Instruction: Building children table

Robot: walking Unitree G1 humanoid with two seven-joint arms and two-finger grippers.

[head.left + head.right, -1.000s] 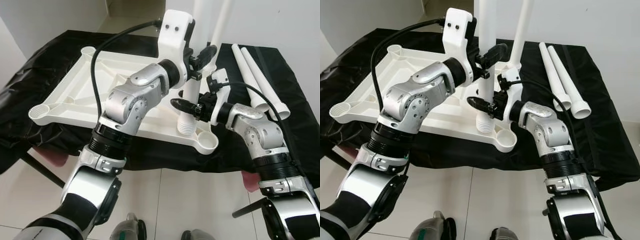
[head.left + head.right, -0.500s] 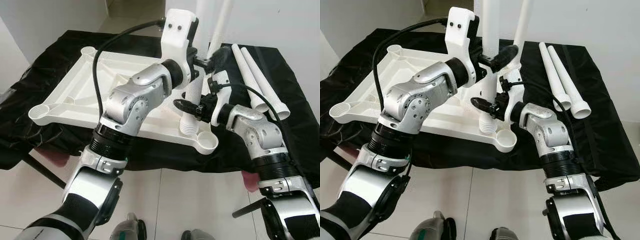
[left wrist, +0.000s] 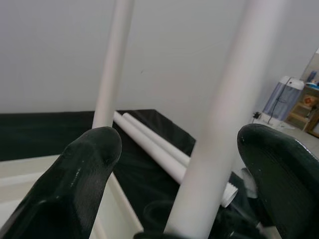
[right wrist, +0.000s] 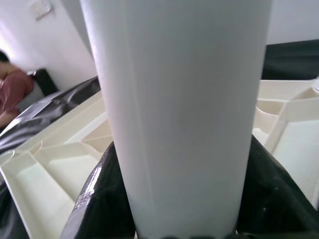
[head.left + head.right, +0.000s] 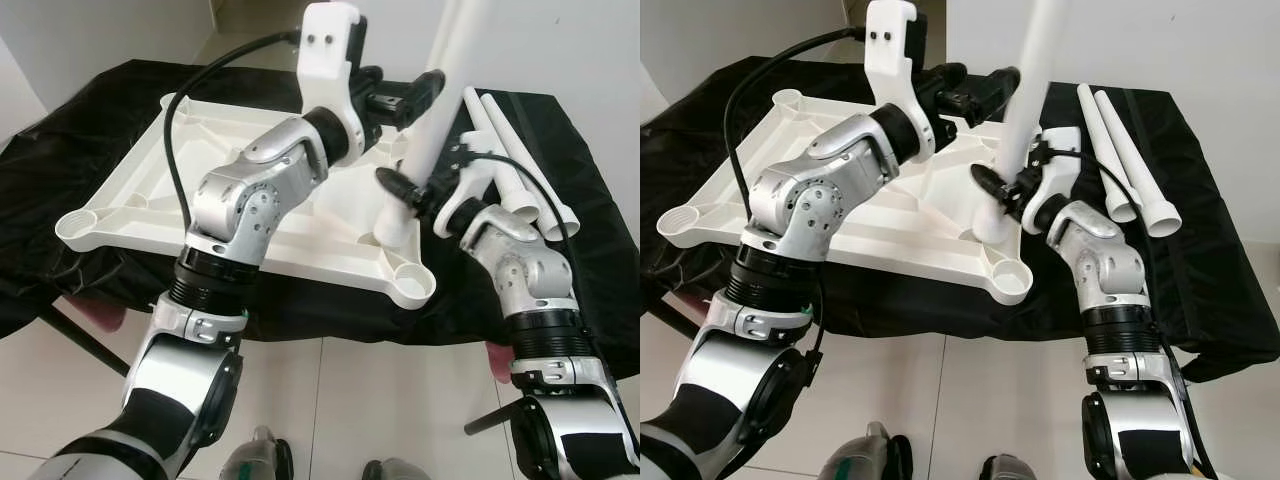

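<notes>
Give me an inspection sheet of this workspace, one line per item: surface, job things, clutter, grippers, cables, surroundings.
Surface: black cloth covering a table.
Job's things: white tabletop lying underside up; one table leg tilted near the corner socket; two spare legs lying on the cloth.
Clutter: nothing seen.
Grippers: right gripper shut on the tilted leg near its lower end; left gripper open, fingers clear of the leg higher up.
Cables: black cable looping along the left arm.
Surroundings: white wall, tiled floor.

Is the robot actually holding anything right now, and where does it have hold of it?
Yes. The right gripper is clamped on the white table leg near its lower end. The left gripper is open, its fingers clear of the leg higher up.
</notes>
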